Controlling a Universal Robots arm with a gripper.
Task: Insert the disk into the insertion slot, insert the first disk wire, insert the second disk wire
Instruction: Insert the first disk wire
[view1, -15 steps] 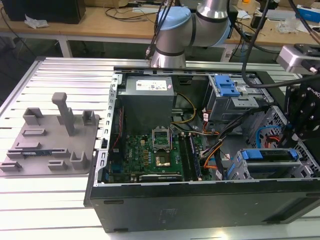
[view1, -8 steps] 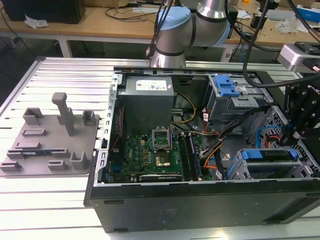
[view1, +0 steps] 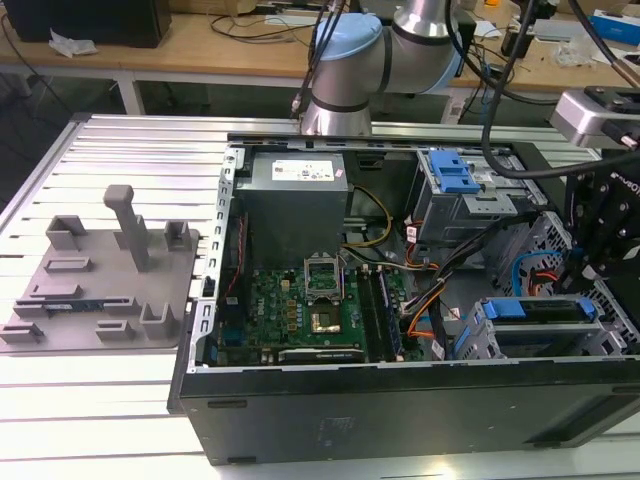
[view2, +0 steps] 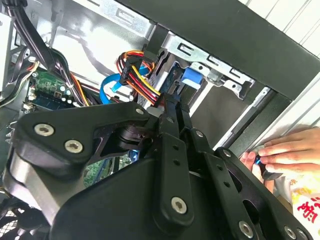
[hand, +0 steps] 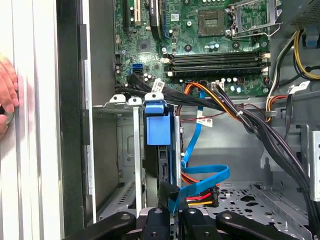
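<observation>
The disk (hand: 159, 129), silver with a bright blue carrier, sits pushed into the insertion slot (hand: 126, 150), a grey perforated cage. In the exterior view the disk (view1: 545, 308) lies in that cage (view1: 478, 335) at the case's near right corner. My gripper (hand: 169, 212) hangs just above the disk's back end, fingers close together on a black wire connector (hand: 167, 191). A blue flat wire (hand: 202, 184) and a red-yellow-black wire bundle (hand: 202, 200) both end at that spot. In the second wrist view the gripper (view2: 172, 107) meets the coloured bundle (view2: 136, 70) beside the blue carrier (view2: 192, 77).
A person's hand (view2: 286, 150) rests on the table just outside the case wall, the same hand (hand: 7, 95) also in the first wrist view. A taller cage with a blue latch (view1: 455, 175), the grey power-supply box (view1: 295, 190) and the motherboard (view1: 310, 310) sit inside the case. A grey fixture plate (view1: 100, 285) lies at the exterior view's left.
</observation>
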